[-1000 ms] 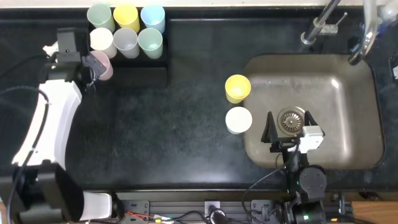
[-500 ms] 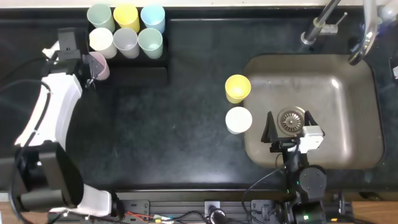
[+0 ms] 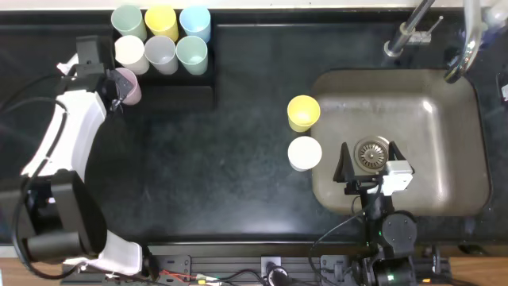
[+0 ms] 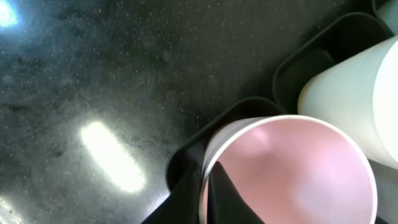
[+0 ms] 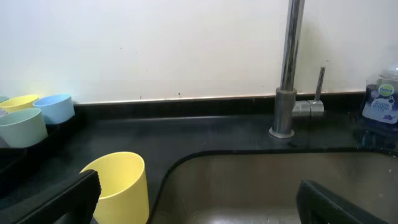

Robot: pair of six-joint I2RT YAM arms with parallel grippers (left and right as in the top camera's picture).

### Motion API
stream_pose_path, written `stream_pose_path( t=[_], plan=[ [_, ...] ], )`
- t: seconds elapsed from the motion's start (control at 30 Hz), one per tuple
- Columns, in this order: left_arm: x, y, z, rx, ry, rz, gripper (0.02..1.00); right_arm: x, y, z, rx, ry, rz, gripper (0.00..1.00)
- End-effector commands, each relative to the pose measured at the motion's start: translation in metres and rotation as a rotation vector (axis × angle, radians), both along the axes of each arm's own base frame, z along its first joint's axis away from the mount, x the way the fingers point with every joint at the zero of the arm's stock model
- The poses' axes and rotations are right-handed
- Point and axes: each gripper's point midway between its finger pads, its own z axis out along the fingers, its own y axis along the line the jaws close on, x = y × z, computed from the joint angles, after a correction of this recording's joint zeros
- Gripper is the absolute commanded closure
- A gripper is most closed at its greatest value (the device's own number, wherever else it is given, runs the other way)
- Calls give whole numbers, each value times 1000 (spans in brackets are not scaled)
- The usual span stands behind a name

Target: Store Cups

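Note:
My left gripper [image 3: 119, 86] is shut on a pink cup [image 3: 128, 83], one finger [image 4: 219, 194] inside its rim. The pink cup [image 4: 292, 171] hangs over the front-left slot of the black cup rack [image 3: 186, 94], beside a white cup [image 4: 354, 93] standing in the rack. A loose yellow cup [image 3: 303, 112] and a loose white cup [image 3: 304, 152] stand on the counter left of the sink. My right gripper [image 3: 369, 164] is open over the sink [image 3: 444, 119], with the yellow cup [image 5: 118, 180] ahead of it on the counter.
The rack holds several cups, among them a blue one [image 5: 55, 107] and a pale green one [image 5: 22, 127]. A faucet [image 5: 286, 68] and a soap bottle [image 5: 382, 102] stand behind the sink. The dark counter [image 3: 222, 175] spreads between rack and sink.
My left gripper has carried the pink cup a little to the left, closer over the rack's front-left slot. The right arm has stayed still.

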Motion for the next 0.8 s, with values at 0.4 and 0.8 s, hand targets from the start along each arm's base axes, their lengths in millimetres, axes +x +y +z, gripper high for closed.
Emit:
stream_pose_path(
  t=[0.4,0.8],
  plan=[
    [-1,-9,56,-8,-147,-12,338,0,-1,-3,0,-2,-6,3],
    [0,-148,185,36,-444,-457,95,0,-1,-3,0,-2,-6,5]
  ],
)
